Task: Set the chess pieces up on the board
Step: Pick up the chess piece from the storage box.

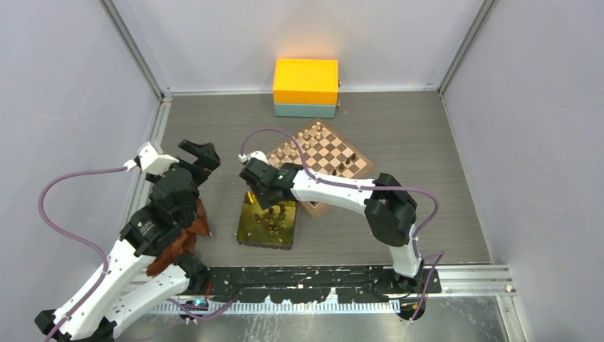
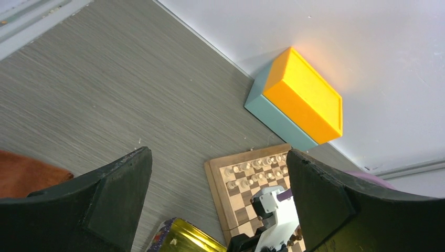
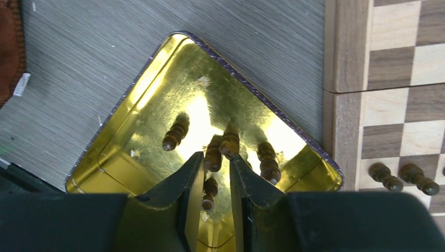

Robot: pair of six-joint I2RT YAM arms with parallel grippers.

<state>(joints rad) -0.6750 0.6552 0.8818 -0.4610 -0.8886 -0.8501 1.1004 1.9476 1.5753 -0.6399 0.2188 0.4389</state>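
Observation:
Several dark-brown chess pieces [image 3: 176, 131] lie on their sides in a gold tray [image 3: 210, 79], also seen in the top view [image 1: 249, 231]. My right gripper [image 3: 216, 157] hangs low over the tray [image 1: 262, 191] with its jaws narrowly apart. One piece [image 3: 210, 191] lies in the gap between the fingers without being pinched, and another [image 3: 212, 155] lies at the tips. The chessboard [image 1: 331, 153] lies just right of the tray, with a few dark pieces [image 3: 385, 176] standing on it. My left gripper [image 1: 203, 153] is wide open and empty, raised at the left [image 2: 218, 155].
Pale chessmen [image 1: 299, 142] fill the board's far-left rows. An orange and teal box [image 1: 306, 85] stands against the back wall. A brown cloth [image 1: 192, 228] lies under the left arm. The board's tan border [image 3: 346, 52] lies close beside the tray.

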